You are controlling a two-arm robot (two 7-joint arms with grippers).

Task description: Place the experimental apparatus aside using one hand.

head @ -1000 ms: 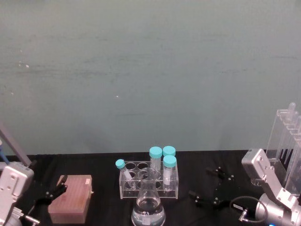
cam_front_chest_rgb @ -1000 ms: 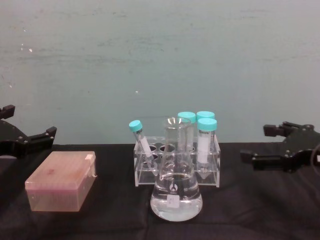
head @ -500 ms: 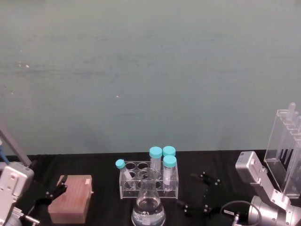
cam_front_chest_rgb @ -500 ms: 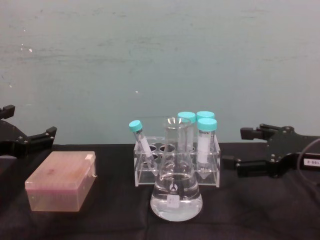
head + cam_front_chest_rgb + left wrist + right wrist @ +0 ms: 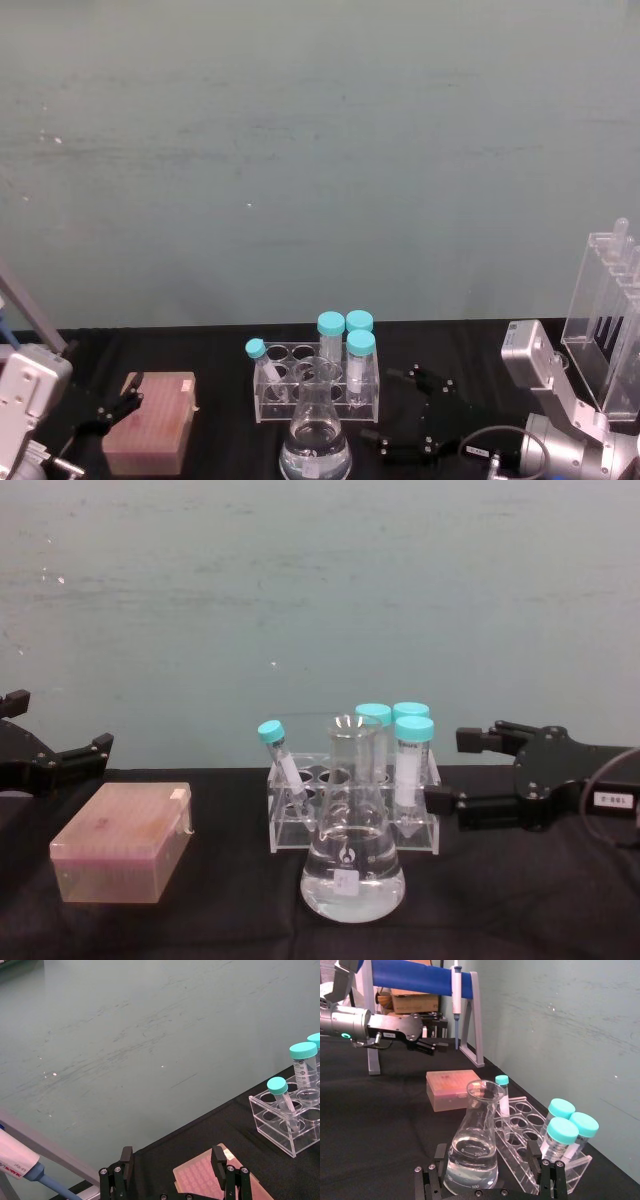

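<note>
Reach step, nothing gripped yet. I am hovering my right gripper (image 5: 450,770), fingers spread wide, just right of the tube rack (image 5: 290,830). The flask (image 5: 352,865) is standing front-centre, just before the rack. Next, I judge: straddling the flask without nudging the rack. My left gripper (image 5: 62,720) is idling far left, fingers spread.

We are swinging our right gripper (image 5: 447,772) in toward the middle, fingers spread, and it is now arriving just beside the tube rack (image 5: 285,830) and flask (image 5: 352,875).
</note>
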